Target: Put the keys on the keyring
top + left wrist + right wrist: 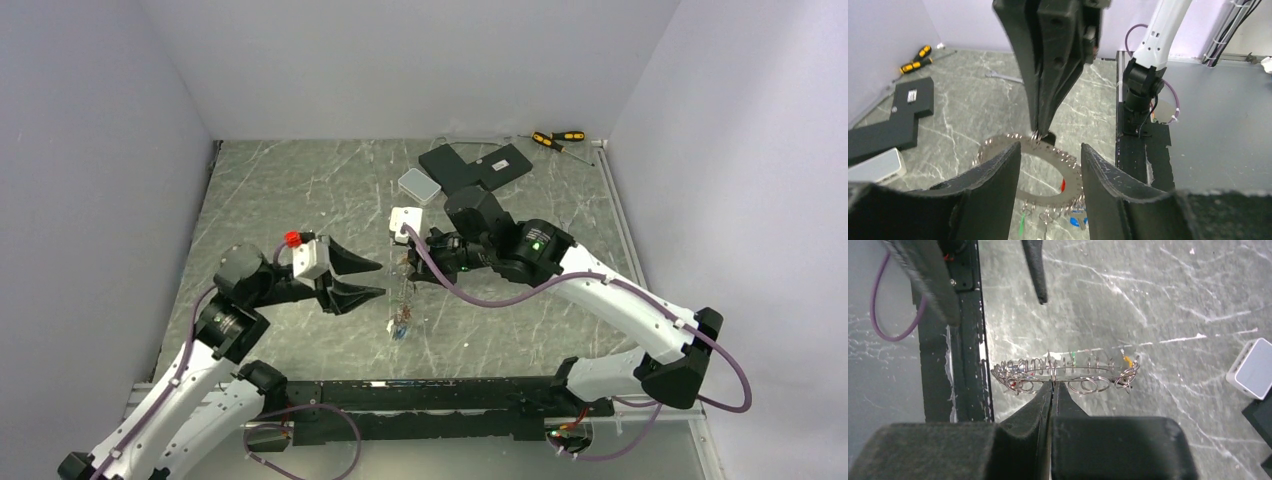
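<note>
The left gripper [381, 278] stood with its black fingers spread. Its tips were just beside the ring and, as far as the left wrist view showed, touched nothing.

Between the arms, the large flat silver metal keyring [403, 285] hung clear above the grey marbled table [280, 190]. It was held at its rim only by the right gripper [408, 262], whose fingers were pressed together on the thin plate. Tiny metal keys with coloured tags [400, 326] dangled from wire loops round its edge.

The keyring looked stiff, thin and light, and its smooth metal would probably be slippery. Held by a single pinch at the rim, it would likely swivel if pushed. The keys would swing freely and were too small to steady. The best hold seemed to be across the flat faces on a bare stretch of band between loops, opposite the existing pinch.

The top external view gave the ring only as an edge-on sliver. The left wrist camera showed its broad face, wide hole and pierced rim, with green and blue tags beneath. The right wrist camera showed the closed pinch itself, the crowd of loops and an orange tag.

Farther right lay a small white box [418, 184], a black flat plate [475, 165] and yellow-and-black screwdrivers [558, 138], all well apart from the ring.
</note>
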